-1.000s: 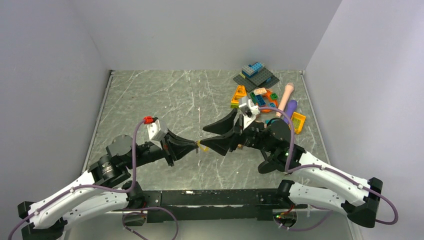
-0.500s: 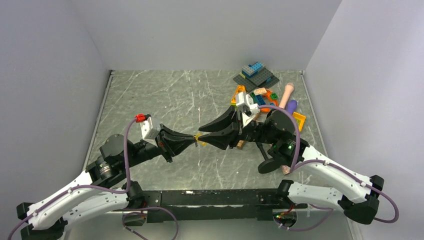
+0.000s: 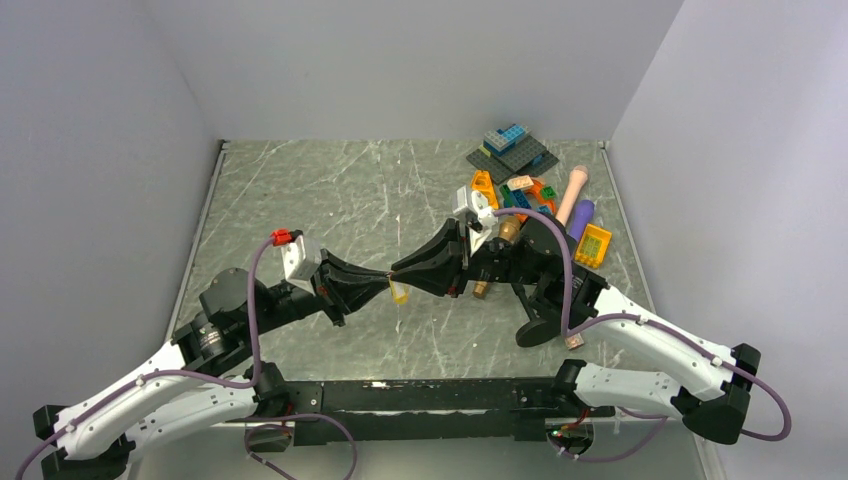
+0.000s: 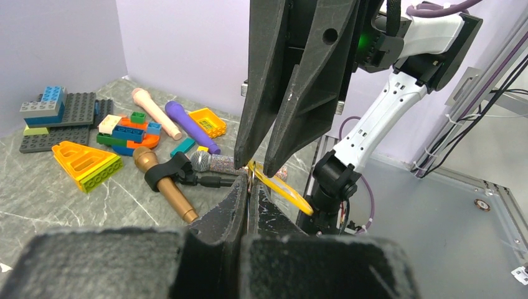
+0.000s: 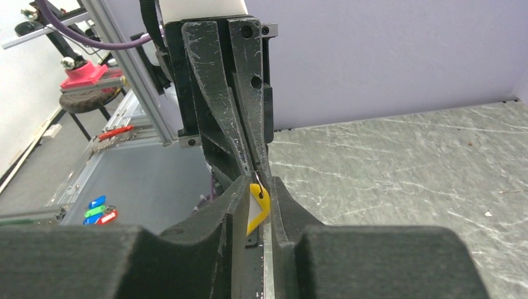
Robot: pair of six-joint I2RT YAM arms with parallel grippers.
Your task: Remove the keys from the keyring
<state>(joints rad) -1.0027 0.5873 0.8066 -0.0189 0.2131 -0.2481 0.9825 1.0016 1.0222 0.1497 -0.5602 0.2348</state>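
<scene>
Both grippers meet above the table's middle. My left gripper point(image 3: 388, 284) is shut on the thin grey keyring point(image 4: 250, 181), pinched edge-on between its pads in the left wrist view. A flat yellow tag point(image 4: 283, 187) hangs from the ring; it also shows in the top view point(image 3: 399, 292). My right gripper point(image 3: 397, 272) faces the left one, and its jaws are still part open around the yellow tag point(image 5: 258, 205), just below the ring point(image 5: 255, 179). No brass key shows.
A toy pile lies at the back right: a gold microphone point(image 4: 165, 184), a pink microphone point(image 3: 573, 190), a purple one point(image 3: 582, 213), an orange brick point(image 3: 482, 188), and a grey baseplate point(image 3: 512, 155). A black round stand base point(image 3: 540, 330) sits under the right arm.
The right gripper's jaws, further open a second ago, have narrowed round the yellow tag. The right arm moved left; the left gripper rose slightly, then held still.
</scene>
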